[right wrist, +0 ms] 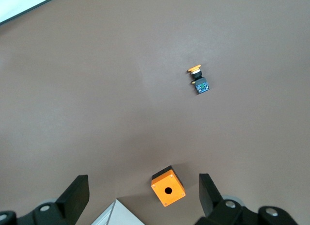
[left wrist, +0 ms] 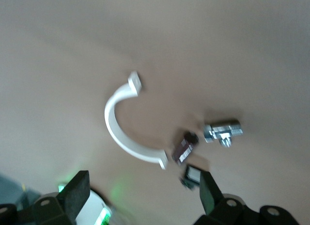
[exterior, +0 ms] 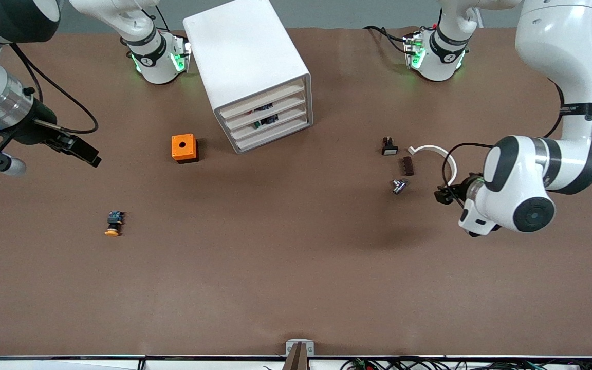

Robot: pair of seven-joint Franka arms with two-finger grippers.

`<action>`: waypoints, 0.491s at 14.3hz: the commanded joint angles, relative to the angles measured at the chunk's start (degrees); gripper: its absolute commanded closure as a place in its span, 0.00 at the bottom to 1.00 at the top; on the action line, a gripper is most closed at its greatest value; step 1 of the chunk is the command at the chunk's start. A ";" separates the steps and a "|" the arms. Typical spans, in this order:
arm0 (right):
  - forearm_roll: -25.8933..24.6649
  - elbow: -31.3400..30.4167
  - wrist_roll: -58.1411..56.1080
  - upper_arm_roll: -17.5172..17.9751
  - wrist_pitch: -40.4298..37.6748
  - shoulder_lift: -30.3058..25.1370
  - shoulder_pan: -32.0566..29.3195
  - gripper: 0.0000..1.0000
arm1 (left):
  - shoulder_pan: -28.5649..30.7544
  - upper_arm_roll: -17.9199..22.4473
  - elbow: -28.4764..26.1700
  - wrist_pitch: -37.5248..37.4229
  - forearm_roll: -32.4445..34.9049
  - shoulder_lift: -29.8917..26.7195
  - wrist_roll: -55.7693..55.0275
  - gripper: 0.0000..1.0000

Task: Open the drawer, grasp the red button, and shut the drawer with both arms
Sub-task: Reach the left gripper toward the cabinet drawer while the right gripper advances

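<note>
Nearest the front camera we find the yellow-orange-capped button (exterior: 113, 224) lying on its side on the brown worktop (exterior: 285, 267), toward the right arm's end, its blue rear turned away from that camera. Farther from the camera sits the orange cube (exterior: 184, 148), matte, with a round hole in its top face. Beside it stands the white cabinet (exterior: 247, 67), smooth with rounded corners, its three shallow drawers (exterior: 267, 121) all pushed in; small dark parts show through the slots between the fronts. We cannot make out a red-capped button anywhere.

The right tool (right wrist: 144, 193) hangs over bare worktop at the right arm's end, fingers spread wide and holding nothing. The left tool (left wrist: 144, 192) hangs with fingers equally spread and empty, over the worktop near a curved white plastic clamp (exterior: 432, 152), a dark ribbed block (exterior: 407, 165), a shiny metal fitting (exterior: 399, 185) and a small black switch (exterior: 389, 146).
</note>
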 commanded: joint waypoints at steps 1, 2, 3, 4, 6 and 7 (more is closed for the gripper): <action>0.29 -0.44 4.98 -0.31 0.57 0.05 1.78 0.00 | -3.59 0.30 5.73 -6.13 -4.84 2.02 -12.95 0.00; 1.43 -0.44 6.39 -0.31 0.66 0.14 2.05 0.00 | -4.48 0.30 6.62 -6.32 -7.82 2.72 -19.44 0.00; 2.83 -0.44 7.45 -0.40 0.66 0.23 2.05 0.00 | -5.01 0.30 6.97 -6.32 -10.98 3.16 -25.25 0.00; 3.28 -0.44 8.33 -0.40 0.66 0.57 2.14 0.00 | -5.45 0.22 7.06 -6.32 -14.84 3.77 -31.13 0.00; 3.37 -0.35 9.91 -0.31 0.66 0.84 2.23 0.00 | -6.94 0.22 7.06 -6.32 -21.08 4.31 -39.41 0.00; 3.37 -0.35 10.96 -0.31 0.66 0.84 2.66 0.00 | -7.56 0.22 7.15 -6.32 -24.25 5.00 -43.11 0.00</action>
